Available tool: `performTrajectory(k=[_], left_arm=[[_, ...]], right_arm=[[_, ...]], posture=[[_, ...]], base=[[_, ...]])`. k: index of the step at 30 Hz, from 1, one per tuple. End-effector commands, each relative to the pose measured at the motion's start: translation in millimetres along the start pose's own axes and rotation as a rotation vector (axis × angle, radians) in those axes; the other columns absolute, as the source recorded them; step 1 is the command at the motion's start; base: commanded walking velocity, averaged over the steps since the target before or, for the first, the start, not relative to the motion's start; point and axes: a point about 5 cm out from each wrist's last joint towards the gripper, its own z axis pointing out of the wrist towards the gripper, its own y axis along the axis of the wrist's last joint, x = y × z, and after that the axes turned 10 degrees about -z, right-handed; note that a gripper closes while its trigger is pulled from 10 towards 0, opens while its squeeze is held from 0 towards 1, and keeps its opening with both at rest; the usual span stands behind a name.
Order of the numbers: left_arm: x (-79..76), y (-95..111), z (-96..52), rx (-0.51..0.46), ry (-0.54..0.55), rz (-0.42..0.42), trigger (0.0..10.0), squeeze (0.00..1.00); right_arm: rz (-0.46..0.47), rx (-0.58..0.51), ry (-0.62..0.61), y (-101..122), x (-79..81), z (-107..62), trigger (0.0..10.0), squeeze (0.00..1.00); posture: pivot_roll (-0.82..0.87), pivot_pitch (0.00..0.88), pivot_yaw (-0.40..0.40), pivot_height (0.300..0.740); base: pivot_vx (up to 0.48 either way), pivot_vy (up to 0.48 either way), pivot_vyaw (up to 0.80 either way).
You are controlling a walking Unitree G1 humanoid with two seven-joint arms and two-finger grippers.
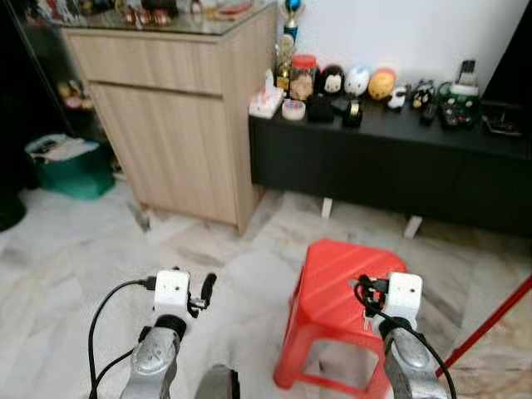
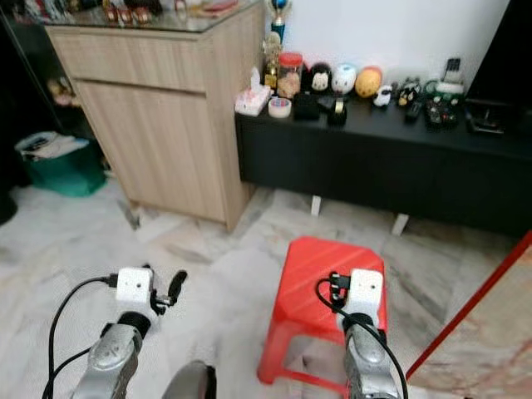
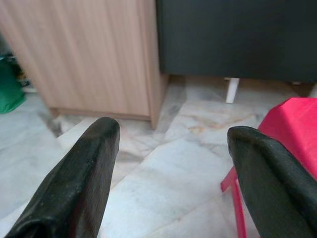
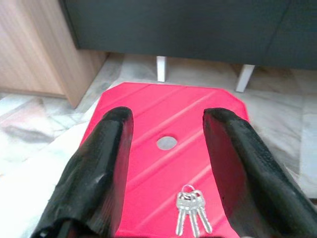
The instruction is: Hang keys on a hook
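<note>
Soft, even indoor light fills the room, bright on the white wall (image 1: 399, 33) and the pale marble floor (image 1: 75, 266), with no hard shadows. The far left corner falls off into darkness. Both eye views are slightly soft and grainy. In the right wrist view the keys (image 4: 190, 212) between the fingers (image 4: 94, 173) are crisp, while the fingers themselves blur close to the lens.

Marble floor (image 1: 75, 258) — wood cabinet (image 1: 179, 125), black sideboard (image 1: 391, 166), white wall (image 1: 399, 33).
</note>
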Motion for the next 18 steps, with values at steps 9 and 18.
performTrajectory(k=[9, 18], left_arm=[[-2.8, 4.3, 3.6, -0.005, -0.022, -0.01, 10.0, 0.0], [-3.9, 2.8, 2.9, 0.003, -0.031, -0.004, 10.0, 0.0]], right_arm=[[-0.052, -0.003, 0.005, -0.2, 0.3, 0.1, 10.0, 0.0], [-0.03, -0.004, -0.016, 1.5, -1.8, 1.3, 10.0, 0.0]], posture=[[0.01, 0.0, -0.019, 0.652], [0.01, 0.0, -0.019, 0.652]], base=[[0.0, 0.0, 0.05], [0.0, 0.0, 0.28]])
